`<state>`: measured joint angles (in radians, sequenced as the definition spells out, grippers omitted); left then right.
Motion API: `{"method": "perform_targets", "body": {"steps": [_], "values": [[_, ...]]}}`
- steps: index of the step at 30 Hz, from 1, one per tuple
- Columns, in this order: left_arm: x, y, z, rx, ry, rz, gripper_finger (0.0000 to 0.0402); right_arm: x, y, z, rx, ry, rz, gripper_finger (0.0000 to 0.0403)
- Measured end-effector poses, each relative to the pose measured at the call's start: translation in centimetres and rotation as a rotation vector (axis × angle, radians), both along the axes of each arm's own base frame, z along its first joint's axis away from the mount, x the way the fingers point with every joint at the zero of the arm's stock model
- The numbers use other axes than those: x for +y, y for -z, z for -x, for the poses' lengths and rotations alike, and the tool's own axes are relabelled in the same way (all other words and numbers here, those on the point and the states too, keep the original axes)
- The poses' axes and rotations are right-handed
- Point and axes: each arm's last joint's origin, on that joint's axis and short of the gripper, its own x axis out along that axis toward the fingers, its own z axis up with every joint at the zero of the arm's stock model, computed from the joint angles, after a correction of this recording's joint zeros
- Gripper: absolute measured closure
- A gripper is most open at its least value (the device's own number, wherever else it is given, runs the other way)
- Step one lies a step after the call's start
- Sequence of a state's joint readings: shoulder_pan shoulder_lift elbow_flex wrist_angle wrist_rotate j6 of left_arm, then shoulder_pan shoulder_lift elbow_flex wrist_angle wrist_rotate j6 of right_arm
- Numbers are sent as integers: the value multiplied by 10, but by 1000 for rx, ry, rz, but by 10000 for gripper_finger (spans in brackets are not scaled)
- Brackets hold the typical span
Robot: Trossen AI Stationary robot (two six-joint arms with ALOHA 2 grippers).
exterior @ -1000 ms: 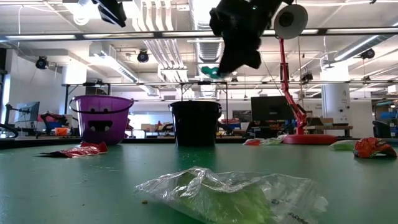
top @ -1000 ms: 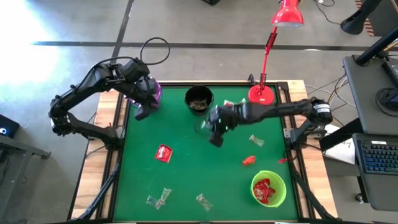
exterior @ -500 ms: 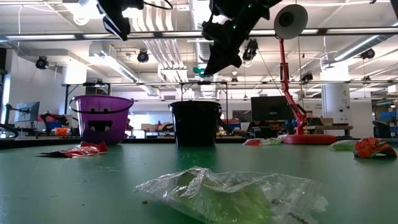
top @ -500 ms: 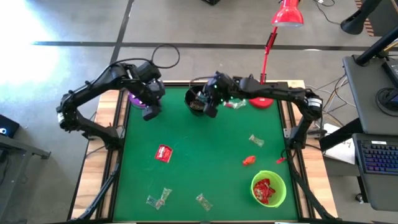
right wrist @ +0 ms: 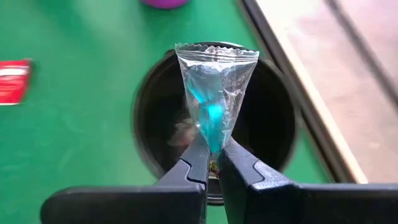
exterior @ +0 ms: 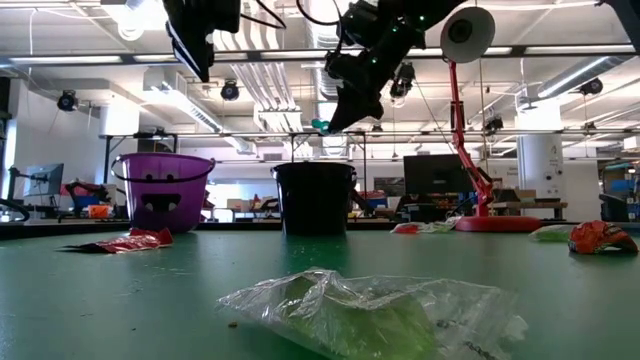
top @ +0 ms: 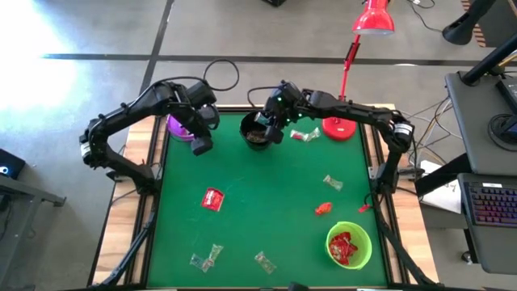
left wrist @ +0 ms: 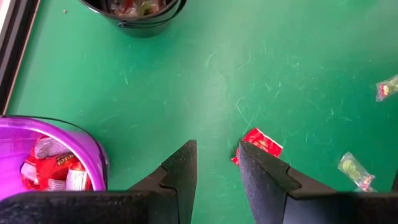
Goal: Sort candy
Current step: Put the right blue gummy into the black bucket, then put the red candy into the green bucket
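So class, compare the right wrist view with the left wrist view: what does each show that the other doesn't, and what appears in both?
Only the right wrist view shows the right pincer shut on a clear-wrapped blue candy, held over the black bowl.

Only the left wrist view shows the left pincer with fingers apart and empty, candies inside the purple bowl, and clear-wrapped greenish candies on the mat.

Both show the black bowl, the purple bowl, the green mat and a red-wrapped candy.

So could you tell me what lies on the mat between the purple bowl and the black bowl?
Nothing: in the left wrist view, the green mat between the purple bowl and the black bowl is bare.
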<state>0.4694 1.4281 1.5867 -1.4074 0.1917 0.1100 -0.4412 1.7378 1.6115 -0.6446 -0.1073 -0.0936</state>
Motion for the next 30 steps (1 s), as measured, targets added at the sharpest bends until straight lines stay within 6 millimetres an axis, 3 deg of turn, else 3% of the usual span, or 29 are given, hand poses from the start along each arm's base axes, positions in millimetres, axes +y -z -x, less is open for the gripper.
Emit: {"method": "perform_targets", "body": {"steps": [4, 11, 18, 25, 30], "values": [[-1, 0, 0, 0, -19, 9, 299, -3, 2, 0, -2, -43, -9, 374], [-1, 0, 1, 11, -45, 24, 299, -8, 14, -4, 33, -62, 1, 305], [-4, 0, 0, 18, -72, 41, 299, -9, 11, -4, 29, -60, 36, 258], [-14, 3, -2, 60, -181, 109, 299, -12, -29, -4, -15, -3, 161, 255], [-26, 22, -2, 166, -280, 160, 299, -11, -62, 1, -25, 40, 211, 255]]}}
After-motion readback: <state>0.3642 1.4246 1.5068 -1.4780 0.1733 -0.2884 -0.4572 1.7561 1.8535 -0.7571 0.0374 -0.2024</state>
